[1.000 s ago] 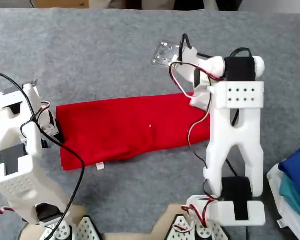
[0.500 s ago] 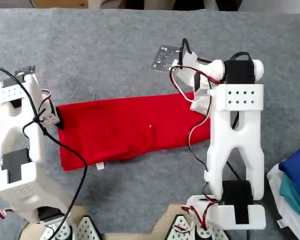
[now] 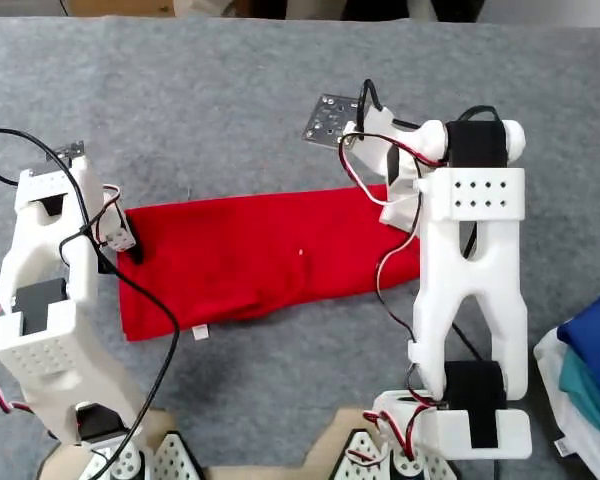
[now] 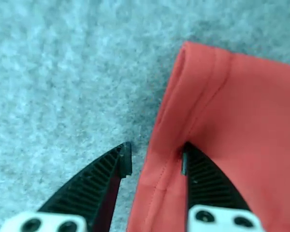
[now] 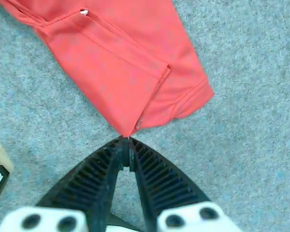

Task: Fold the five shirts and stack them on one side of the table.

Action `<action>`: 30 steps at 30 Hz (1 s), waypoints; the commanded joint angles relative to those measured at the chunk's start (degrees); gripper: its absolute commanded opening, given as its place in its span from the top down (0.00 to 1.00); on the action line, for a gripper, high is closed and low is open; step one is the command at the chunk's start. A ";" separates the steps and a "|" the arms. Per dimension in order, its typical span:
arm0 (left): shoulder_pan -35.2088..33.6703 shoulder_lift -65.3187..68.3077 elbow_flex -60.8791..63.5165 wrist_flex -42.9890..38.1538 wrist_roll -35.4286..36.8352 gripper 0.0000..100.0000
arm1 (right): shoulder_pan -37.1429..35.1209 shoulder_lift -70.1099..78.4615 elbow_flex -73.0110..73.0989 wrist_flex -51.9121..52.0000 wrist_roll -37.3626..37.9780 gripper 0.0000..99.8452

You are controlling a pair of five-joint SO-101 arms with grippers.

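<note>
The red shirt (image 3: 260, 255) lies in a long folded strip on the grey table (image 3: 180, 110) between my arms. My left gripper (image 4: 154, 159) stands parted astride its hemmed end (one finger over cloth, one over table). My right gripper (image 5: 126, 147) is closed, tips just beside a corner.

The high view looks straight down from well above on the grey felt-covered table (image 3: 180, 90), taking in its far edge but not its left or right edge. The left wrist view sits very close over the long red cloth shirt (image 4: 241, 111), facing down past the left gripper (image 4: 154, 159) at the hem nearer the table's left edge. The right wrist view hangs somewhat higher, facing down past the right gripper (image 5: 127, 145) at the shirt's opposite end. All three views share the shirt and the grey felt.
</note>
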State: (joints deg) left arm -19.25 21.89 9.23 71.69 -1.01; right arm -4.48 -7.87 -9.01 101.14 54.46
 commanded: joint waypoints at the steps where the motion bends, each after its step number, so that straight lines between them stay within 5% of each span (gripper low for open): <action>1: 0.44 0.84 -1.49 0.35 0.97 0.88 | 0.66 -2.51 0.04 0.44 -0.70 0.99; 11: 2.90 3.12 -1.23 2.02 1.05 0.98 | 0.75 -2.86 -0.04 0.18 -0.70 0.99; 21: -12.13 3.47 -12.66 10.64 -6.68 0.98 | 5.58 -2.95 0.13 -2.11 -0.70 1.00; 30: -15.47 3.47 -24.70 20.66 -12.31 0.98 | 14.64 -2.95 8.31 -8.97 -0.53 1.00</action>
State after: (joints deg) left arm -34.46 25.93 -9.67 88.22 -12.53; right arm 6.86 -7.87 -2.95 95.34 54.46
